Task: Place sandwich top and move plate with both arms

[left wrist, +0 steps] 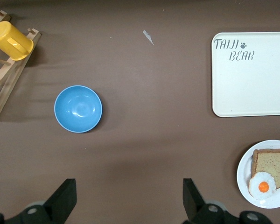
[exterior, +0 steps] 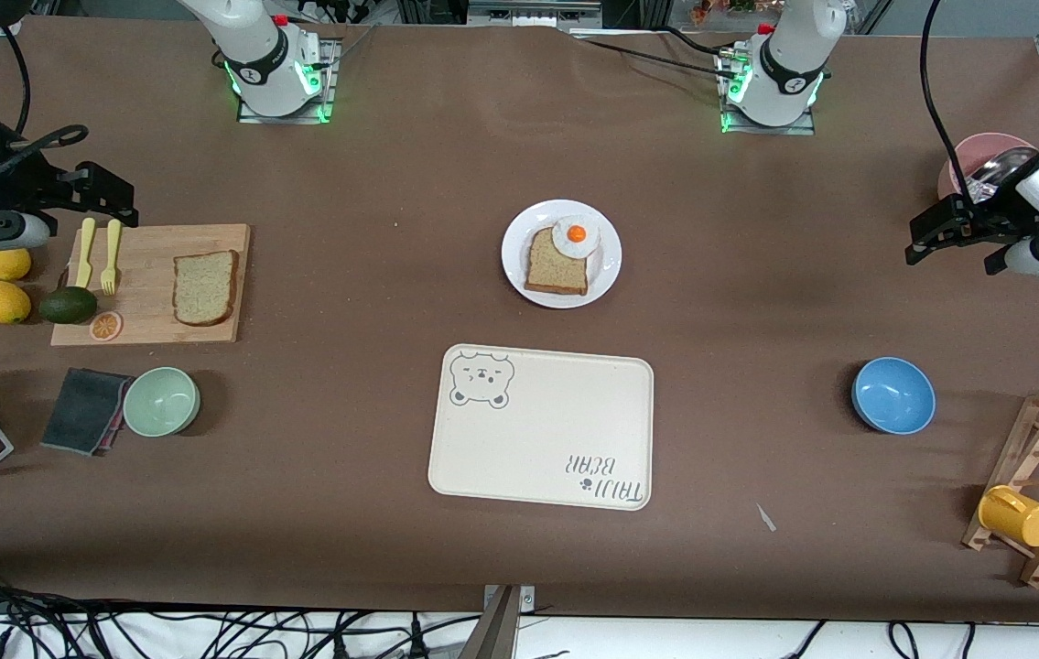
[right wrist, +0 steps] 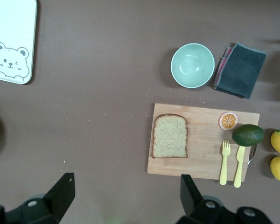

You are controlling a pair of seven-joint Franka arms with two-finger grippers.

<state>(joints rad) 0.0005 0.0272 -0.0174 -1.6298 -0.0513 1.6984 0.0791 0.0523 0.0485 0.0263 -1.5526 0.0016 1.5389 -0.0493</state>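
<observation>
The sandwich top (exterior: 205,287), a tan bread slice with a brown crust, lies on a wooden cutting board (exterior: 148,316) at the right arm's end; it also shows in the right wrist view (right wrist: 170,136). The white plate (exterior: 515,261) sits mid-table and holds a second bread slice (exterior: 557,264) and a fried egg (exterior: 576,235); the plate also shows in the left wrist view (left wrist: 244,175). My right gripper (exterior: 102,197) (right wrist: 126,182) is open and empty, up over the table beside the board. My left gripper (exterior: 945,229) (left wrist: 128,186) is open and empty, up over bare table at the left arm's end.
A cream bear tray (exterior: 542,430) lies nearer the camera than the plate. A blue bowl (exterior: 892,394) and a wooden rack with a yellow cup (exterior: 1018,515) are at the left arm's end. A green bowl (exterior: 161,401), dark cloth (exterior: 84,410), lemons and an avocado (exterior: 69,305) are near the board.
</observation>
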